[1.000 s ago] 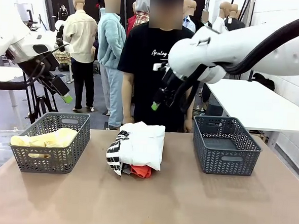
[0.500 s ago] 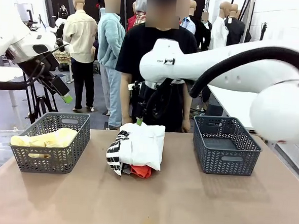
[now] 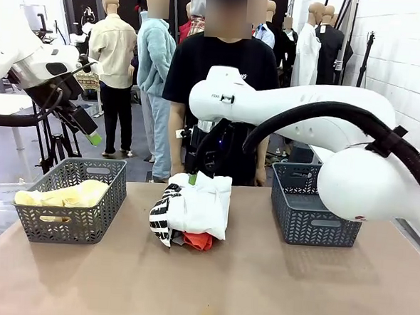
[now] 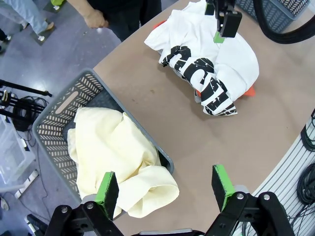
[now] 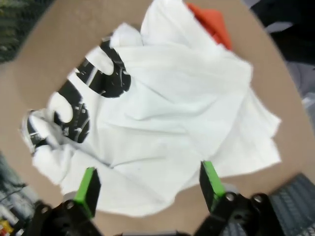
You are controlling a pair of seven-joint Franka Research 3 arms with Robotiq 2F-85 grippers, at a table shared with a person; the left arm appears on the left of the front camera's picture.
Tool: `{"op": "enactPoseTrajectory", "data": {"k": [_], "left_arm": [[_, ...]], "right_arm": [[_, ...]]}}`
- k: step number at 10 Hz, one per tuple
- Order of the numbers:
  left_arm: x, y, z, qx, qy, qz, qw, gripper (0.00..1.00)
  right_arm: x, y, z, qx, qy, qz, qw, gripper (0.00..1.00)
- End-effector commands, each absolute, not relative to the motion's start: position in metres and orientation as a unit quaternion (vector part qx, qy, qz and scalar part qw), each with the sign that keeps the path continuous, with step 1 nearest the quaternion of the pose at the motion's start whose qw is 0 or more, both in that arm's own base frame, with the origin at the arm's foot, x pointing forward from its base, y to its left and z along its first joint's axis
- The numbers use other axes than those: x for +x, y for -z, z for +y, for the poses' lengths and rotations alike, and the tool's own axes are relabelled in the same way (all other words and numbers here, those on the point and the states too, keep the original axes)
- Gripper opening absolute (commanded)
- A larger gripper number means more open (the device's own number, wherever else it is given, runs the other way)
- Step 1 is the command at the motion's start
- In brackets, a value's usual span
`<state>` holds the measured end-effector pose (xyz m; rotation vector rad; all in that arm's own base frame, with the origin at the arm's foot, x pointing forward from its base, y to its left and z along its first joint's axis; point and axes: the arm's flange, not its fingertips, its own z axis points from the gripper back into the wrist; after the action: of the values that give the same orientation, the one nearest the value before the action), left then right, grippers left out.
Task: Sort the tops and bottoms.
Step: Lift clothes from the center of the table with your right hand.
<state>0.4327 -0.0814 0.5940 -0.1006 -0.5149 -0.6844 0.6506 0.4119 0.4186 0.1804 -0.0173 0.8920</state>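
Front: right fingers (image 3: 193, 175) poised at clothes pile (image 3: 201, 203) on worktop (image 3: 259, 289), likely for next pick; left fingers (image 3: 91, 134) parked above basket (image 3: 70, 224) with pale yellow garment (image 3: 76, 192). Left wrist: spread wide, empty. Right wrist: spread wide, straddling white garment (image 5: 182, 113).

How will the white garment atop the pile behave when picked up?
The white cloth garment with the bold black print is creased and draped, so probably floppy and light. It overlaps the red-orange cloth, which may drag along.
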Motion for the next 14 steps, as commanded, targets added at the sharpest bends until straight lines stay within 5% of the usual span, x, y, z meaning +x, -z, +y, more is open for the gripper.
{"op": "enactPoseTrajectory", "data": {"k": [1, 10, 11, 14], "left_arm": [[0.433, -0.595, -0.080, -0.046, 0.337, -0.249, 0.907, 0.99], [0.433, -0.595, -0.080, -0.046, 0.337, -0.249, 0.907, 0.99], [0.433, -0.595, -0.080, -0.046, 0.337, -0.249, 0.907, 0.99], [0.433, -0.595, -0.080, -0.046, 0.337, -0.249, 0.907, 0.99]], "right_arm": [[0.662, -0.415, 0.423, 0.069, -0.420, 0.006, 0.905, 1.00], [0.638, -0.390, 0.417, 0.064, -0.434, 0.018, 0.898, 1.00], [0.636, -0.393, 0.417, 0.061, -0.442, 0.009, 0.895, 0.92], [0.638, -0.391, 0.416, 0.055, -0.432, 0.031, 0.900, 0.37]]}}
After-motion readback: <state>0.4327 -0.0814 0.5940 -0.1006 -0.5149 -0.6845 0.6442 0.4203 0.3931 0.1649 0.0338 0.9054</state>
